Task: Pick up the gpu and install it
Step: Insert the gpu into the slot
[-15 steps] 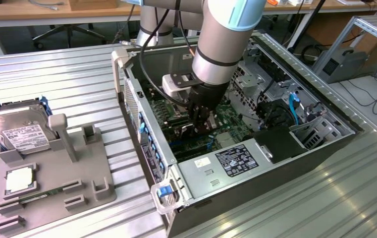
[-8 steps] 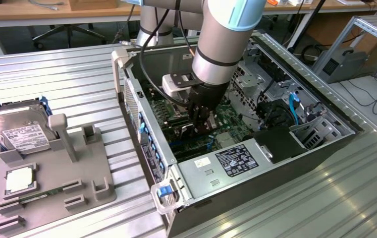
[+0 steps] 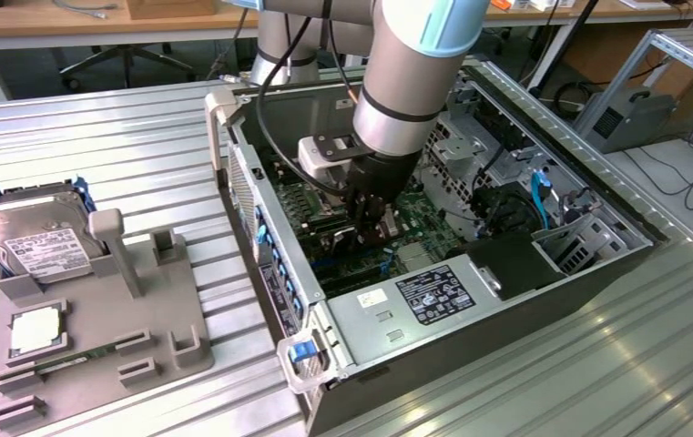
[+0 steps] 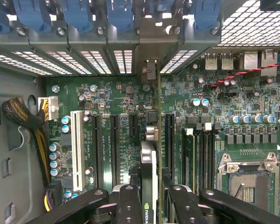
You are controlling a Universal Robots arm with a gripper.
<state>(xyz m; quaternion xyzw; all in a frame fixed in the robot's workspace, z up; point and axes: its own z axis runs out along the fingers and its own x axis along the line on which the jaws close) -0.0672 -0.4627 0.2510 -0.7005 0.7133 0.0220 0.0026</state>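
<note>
The gpu [image 4: 149, 156] is seen edge-on in the wrist view. It is a thin green card with a dark cooler and a logo near my fingers. My gripper [image 4: 151, 193] is shut on it, with one black finger [image 4: 129, 200] on each face. The card stands upright over the green motherboard [image 4: 116, 100], between two black expansion slots [image 4: 168, 140]. Its metal end bracket [image 4: 149, 70] reaches the case's rear slot openings. I cannot tell whether its edge sits in a slot. In the exterior view, my gripper [image 3: 368, 228] is low inside the open computer case [image 3: 359, 314].
Blue slot clips [image 4: 119, 14] line the case's rear wall. The empty CPU socket [image 4: 247, 179] and a cable bundle [image 4: 23, 116] flank the slots. Outside the case, a grey fixture [image 3: 103, 337] carries a silver hard drive [image 3: 36, 241], a CPU [image 3: 36, 332] and a RAM stick [image 3: 73, 360].
</note>
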